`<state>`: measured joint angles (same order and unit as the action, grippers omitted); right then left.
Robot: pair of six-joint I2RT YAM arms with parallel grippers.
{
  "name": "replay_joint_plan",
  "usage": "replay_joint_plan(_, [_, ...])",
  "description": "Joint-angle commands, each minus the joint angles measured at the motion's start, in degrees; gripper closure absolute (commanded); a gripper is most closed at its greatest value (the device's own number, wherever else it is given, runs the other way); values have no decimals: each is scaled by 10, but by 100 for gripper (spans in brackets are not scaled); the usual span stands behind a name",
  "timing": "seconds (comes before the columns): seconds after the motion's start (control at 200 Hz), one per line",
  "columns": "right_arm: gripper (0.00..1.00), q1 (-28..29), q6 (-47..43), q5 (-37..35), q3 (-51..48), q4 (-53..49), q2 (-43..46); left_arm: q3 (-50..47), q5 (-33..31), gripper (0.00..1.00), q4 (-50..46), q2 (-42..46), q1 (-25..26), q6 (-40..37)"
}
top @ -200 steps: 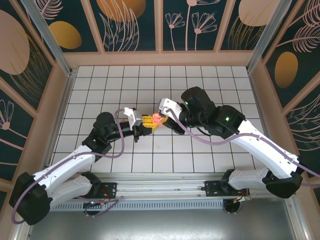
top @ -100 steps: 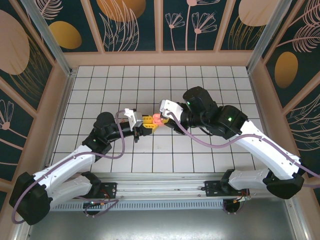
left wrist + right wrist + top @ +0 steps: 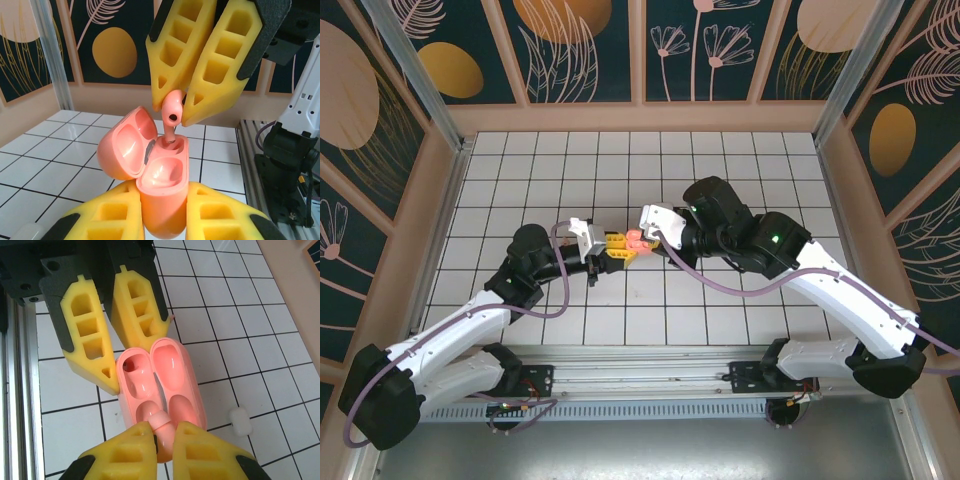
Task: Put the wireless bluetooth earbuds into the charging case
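The salmon-pink charging case (image 3: 161,175) stands upright with its lid (image 3: 124,145) swung open. My left gripper (image 3: 162,202) is shut on the case's lower body. My right gripper (image 3: 173,114) comes down from above, shut on a pink earbud (image 3: 172,106) whose stem tip sits in the far socket. In the right wrist view the earbud (image 3: 161,420) lies between my right gripper (image 3: 164,434) fingers, over the case (image 3: 172,360), with the left gripper (image 3: 137,356) beyond it. From above, both grippers meet at the case (image 3: 633,238) mid-table.
A small white rounded piece (image 3: 241,421) lies on the tiled floor (image 3: 260,330) just right of the case. The aluminium rail (image 3: 22,390) runs along the near edge. Wooden walls (image 3: 640,117) close in the white grid floor.
My right gripper has edged slightly toward the case with the earbud. The left arm holds the case still.
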<state>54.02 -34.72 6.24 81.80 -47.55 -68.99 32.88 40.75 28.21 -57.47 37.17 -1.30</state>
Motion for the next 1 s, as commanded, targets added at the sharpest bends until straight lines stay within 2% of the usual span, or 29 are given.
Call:
replay_joint_plan(0.0, [100, -4, -21, -2, -5, -21, 7, 7, 16, 83, 3, 8, -1, 1])
replay_joint_plan(0.616, [97, -5, -70, -1, -18, -43, -7, 24, 22, 83, 1, -4, -1, 6])
replay_joint_plan(0.731, [92, -5, -75, -2, -18, -46, -13, 24, 23, 83, 2, -5, -2, 5])
replay_joint_plan(0.851, [81, -5, -78, 6, -10, -57, -22, 24, 22, 83, -1, -5, -2, 4])
replay_joint_plan(0.991, [75, -5, -77, 5, -4, -67, -34, 24, 21, 83, -2, -5, -2, 3])
